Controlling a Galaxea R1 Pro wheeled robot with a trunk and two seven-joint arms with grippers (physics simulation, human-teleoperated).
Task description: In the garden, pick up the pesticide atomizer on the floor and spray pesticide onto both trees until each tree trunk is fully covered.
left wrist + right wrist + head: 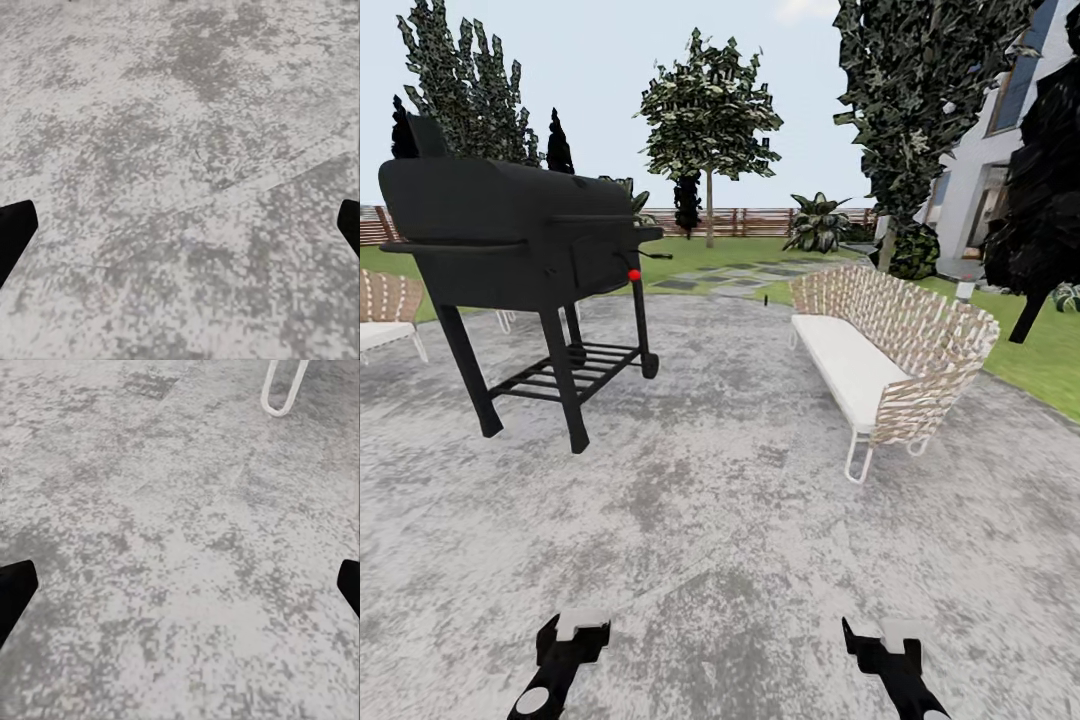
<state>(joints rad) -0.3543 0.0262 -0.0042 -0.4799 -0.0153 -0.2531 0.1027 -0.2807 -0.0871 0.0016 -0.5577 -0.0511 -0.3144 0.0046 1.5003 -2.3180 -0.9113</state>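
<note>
Robot on the mottled grey paved patio (740, 520), between a black barrel grill on legs (510, 240) and a woven wicker bench with white cushion (880, 350). Left hand (572, 640) and right hand (885, 645) both spread wide, empty, low over paving. Atomizer not located among what is visible; lawn (1050, 360) and slatted fence (750, 220) lie ahead. Judgement: likely light, rigid; grip the neck. No legible writing.

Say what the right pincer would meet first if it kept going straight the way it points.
Probably the grey paved patio: the open right pincer points down at bare paving, short of the bench's white leg loop. Depth is unclear.
</note>
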